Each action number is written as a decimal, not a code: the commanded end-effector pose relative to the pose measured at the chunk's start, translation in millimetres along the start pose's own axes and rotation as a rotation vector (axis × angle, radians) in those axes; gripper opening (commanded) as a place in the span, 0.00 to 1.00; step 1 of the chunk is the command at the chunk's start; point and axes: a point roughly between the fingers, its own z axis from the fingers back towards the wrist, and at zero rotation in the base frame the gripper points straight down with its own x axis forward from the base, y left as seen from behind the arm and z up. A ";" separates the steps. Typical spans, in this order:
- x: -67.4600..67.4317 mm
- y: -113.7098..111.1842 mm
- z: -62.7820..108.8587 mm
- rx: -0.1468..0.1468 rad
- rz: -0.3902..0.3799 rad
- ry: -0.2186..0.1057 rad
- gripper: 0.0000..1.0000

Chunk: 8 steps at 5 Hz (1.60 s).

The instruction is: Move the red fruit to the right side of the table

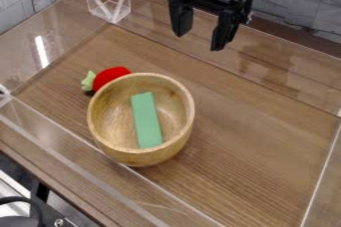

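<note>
Red fruit (112,78) at the table's (246,121) left, apart from the wide-open, unladen claw (205,38).

The small red fruit (110,76) has a green leafy top and lies just beside the round bowl, on the left of the brown wood table (253,107) with clear walls.

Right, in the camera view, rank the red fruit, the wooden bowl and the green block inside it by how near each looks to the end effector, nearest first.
From the end effector:
1. Red fruit, just left of the bowl's top edge.
2. Wooden bowl and green block in it: too close to call.
</note>
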 end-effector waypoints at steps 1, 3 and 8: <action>-2.6 3.2 -7.6 -0.002 -0.014 0.033 1.00; -15.5 29.8 -19.8 -0.002 -0.049 0.039 1.00; -51.0 166.2 -58.8 0.042 -0.088 -0.131 1.00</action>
